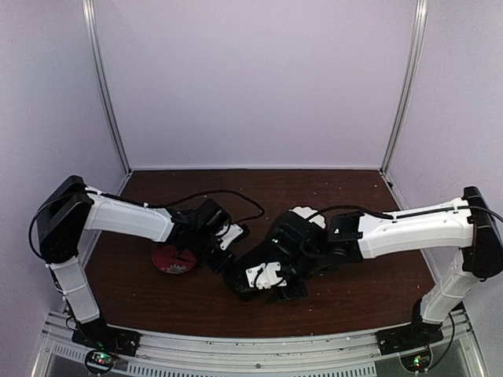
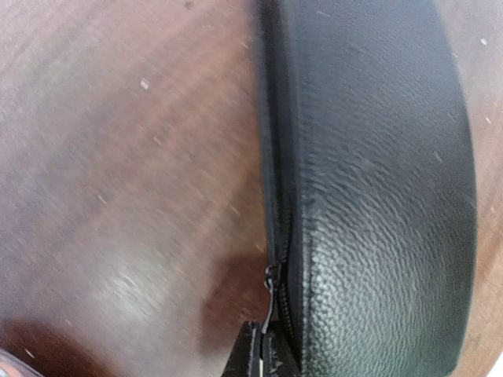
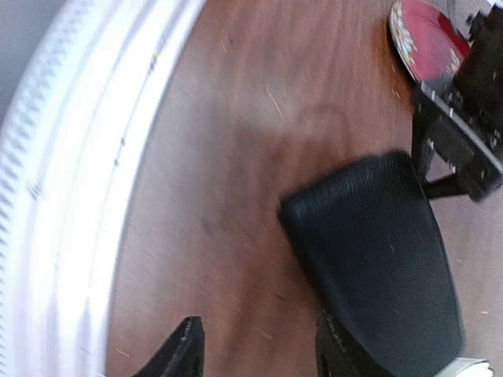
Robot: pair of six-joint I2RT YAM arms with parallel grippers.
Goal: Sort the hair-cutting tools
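Observation:
The hair-cutting tools are out of view in every frame. A flat black zip case [image 2: 377, 196] lies on the brown table, closed along the side I can see. My left gripper [image 2: 263, 349] is shut on the case's zipper pull [image 2: 271, 302] at its edge. In the right wrist view the case [image 3: 377, 251] fills the right half, and my right gripper [image 3: 258, 326] stands open over bare table beside its near corner, its right finger close against the case. In the top view the left gripper [image 1: 228, 247] and the right gripper [image 1: 251, 279] meet at mid-table, covering the case.
A red flowered plate [image 1: 171, 259] sits left of the case beneath the left arm, and shows again as the plate [image 3: 428, 35] in the right wrist view. The white front rail [image 3: 63, 196] runs along the table's near edge. Grey walls enclose the table.

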